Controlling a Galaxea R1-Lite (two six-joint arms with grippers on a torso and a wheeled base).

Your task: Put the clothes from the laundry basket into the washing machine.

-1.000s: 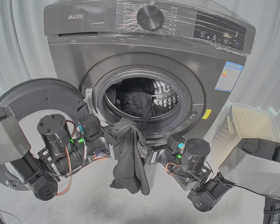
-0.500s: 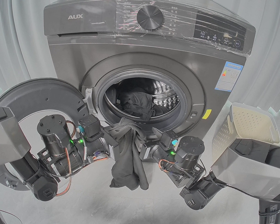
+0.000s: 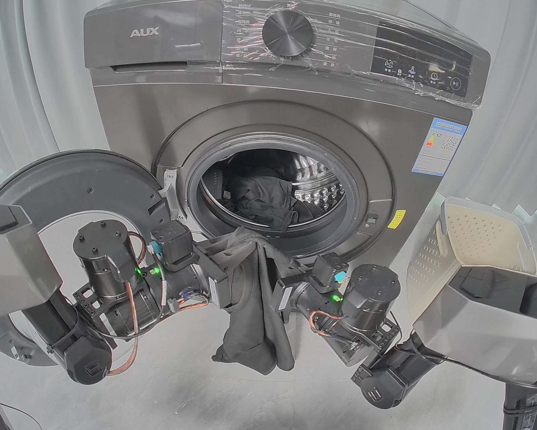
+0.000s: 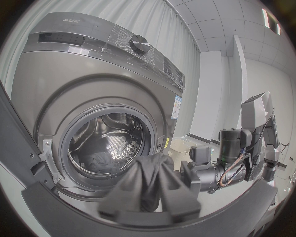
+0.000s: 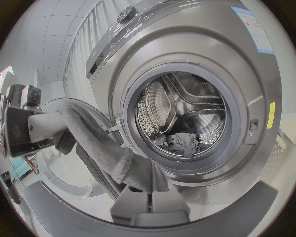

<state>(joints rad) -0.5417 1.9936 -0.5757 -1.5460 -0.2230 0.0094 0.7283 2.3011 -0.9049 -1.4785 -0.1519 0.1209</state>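
A dark grey garment (image 3: 253, 311) hangs in front of the washing machine's open drum (image 3: 277, 188), stretched between both grippers with its loose end dangling toward the floor. My left gripper (image 3: 224, 268) is starting to open on the garment's left side (image 4: 148, 188). My right gripper (image 3: 276, 283) is shut on its right side (image 5: 101, 148). In the left wrist view the left gripper (image 4: 150, 169) has the cloth between its fingers, and in the right wrist view the right gripper (image 5: 150, 185) does the same. Black clothes (image 3: 261, 196) lie inside the drum. The cream laundry basket (image 3: 479, 239) stands at the right of the machine.
The round door (image 3: 76, 188) is swung open to the left, just behind my left arm. The drum's rubber rim (image 3: 316, 242) lies right behind the garment. Bare grey floor (image 3: 250, 405) stretches below the hanging cloth.
My right arm drew left toward the left gripper, then backed off to the right. The garment's hanging end rose and bunched, then dropped and swung right. The left arm hardly moved.
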